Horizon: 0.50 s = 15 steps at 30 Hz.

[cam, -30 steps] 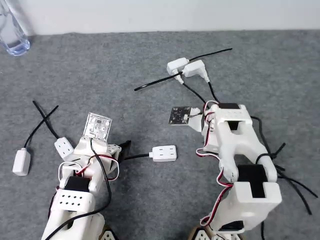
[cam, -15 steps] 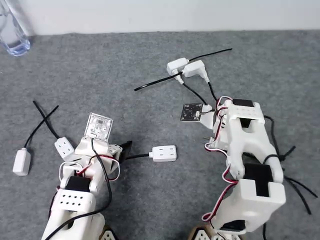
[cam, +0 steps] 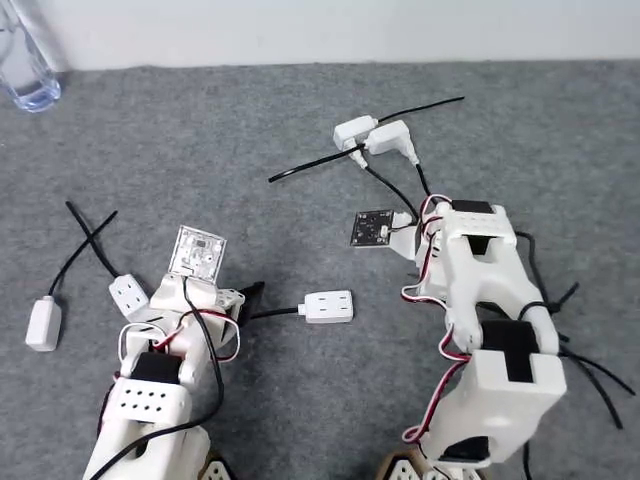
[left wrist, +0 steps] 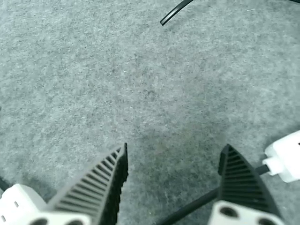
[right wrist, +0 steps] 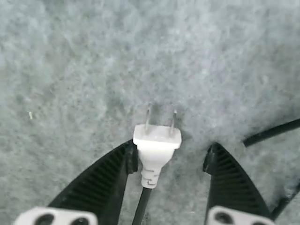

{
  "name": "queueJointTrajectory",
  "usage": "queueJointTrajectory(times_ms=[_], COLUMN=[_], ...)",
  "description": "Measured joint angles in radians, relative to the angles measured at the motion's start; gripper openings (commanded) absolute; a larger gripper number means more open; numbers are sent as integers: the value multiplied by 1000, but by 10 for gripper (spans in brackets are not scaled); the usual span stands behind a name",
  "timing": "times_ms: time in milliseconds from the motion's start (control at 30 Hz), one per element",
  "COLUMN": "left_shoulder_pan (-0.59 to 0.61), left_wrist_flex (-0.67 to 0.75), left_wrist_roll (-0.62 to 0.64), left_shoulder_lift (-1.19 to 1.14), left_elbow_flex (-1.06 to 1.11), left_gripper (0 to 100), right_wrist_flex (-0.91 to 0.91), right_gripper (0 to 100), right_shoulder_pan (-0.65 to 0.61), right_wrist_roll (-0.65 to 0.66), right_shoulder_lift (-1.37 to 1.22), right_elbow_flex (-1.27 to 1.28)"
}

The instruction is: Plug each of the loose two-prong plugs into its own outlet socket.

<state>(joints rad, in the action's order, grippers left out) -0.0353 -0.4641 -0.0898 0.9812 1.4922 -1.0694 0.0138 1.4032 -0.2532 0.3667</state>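
1. Socket (cam: 42, 323), high view: a white one on a black cord lies far left on the grey table (cam: 250, 130). A small socket (cam: 128, 292) sits to its right, just beside the left arm (cam: 150, 395). A third socket (cam: 328, 306) lies between the two arms, and its cord runs under the left arm's wrist. Farther back, two white connectors (cam: 388, 137) lie touching, with black cords trailing from them. The right arm (cam: 490, 300) stands near them, over one of those cords. A clear glass (cam: 25, 70) stands in the back left corner.

2. Left wrist view: the left pincer (left wrist: 176, 151) is released, its black ribbed fingers (left wrist: 108, 178) spread wide over bare table. A corner of the small socket peeks out beside one finger. The cord end of the third socket lies just beside the other finger, and the cord passes beneath it. A loose cord tip (left wrist: 176, 11) lies well ahead.

3. Right wrist view: a plug (right wrist: 157, 138) lies flat on the table inside the right pincer (right wrist: 172, 146). Its two prongs point away from the pincer and its black cord leads back between the fingers. The pincer is released. One finger sits right against the plug's body, though I cannot tell if it touches. The other finger stands apart. Another black cord (right wrist: 272, 132) curves past that far finger.
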Motion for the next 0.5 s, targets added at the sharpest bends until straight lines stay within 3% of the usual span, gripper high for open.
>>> queueJointTrajectory(times_ms=[500], left_shoulder_pan=[-3], left_wrist_flex=[0], left_wrist_roll=[0], left_shoulder_lift=[0], left_elbow_flex=[0], left_gripper=[298], right_wrist_flex=[15], right_gripper=[237], right_shoulder_pan=[-18], right_wrist_roll=[0], right_shoulder_lift=[-9], right_elbow_flex=[0])
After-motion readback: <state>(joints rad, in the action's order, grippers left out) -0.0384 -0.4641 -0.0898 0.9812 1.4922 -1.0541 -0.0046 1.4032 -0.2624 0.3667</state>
